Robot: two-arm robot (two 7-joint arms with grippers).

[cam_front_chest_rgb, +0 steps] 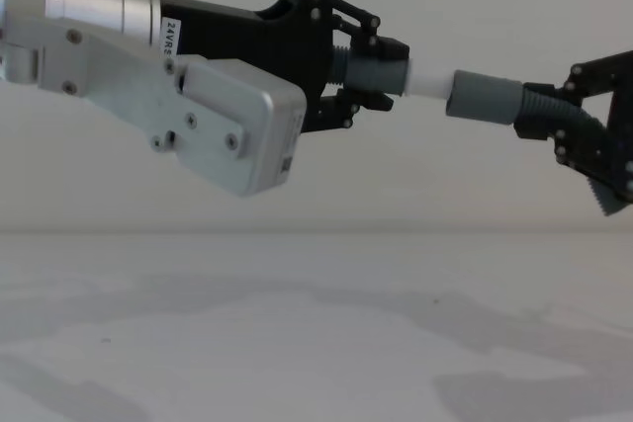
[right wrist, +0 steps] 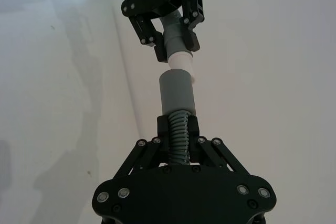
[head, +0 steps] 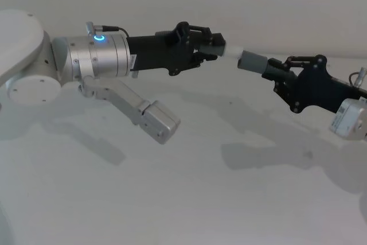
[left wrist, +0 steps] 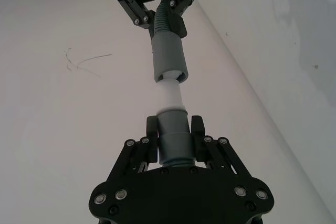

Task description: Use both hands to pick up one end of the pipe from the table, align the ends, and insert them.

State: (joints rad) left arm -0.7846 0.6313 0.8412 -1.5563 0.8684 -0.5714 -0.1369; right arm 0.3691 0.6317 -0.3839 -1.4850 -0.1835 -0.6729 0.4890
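left gripper (head: 213,49): pinching white-tipped pipe piece (cam_front_chest_rgb: 388,74)
right gripper (head: 276,72): pinching collar pipe piece (cam_front_chest_rgb: 485,98)
ends: white tip (left wrist: 169,94) at collar mouth, above table (head: 172,199)

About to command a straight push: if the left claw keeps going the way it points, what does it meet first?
The white tip held in the left claw would meet the grey collar held by the right claw. It looks already at the collar's mouth, roughly aligned.
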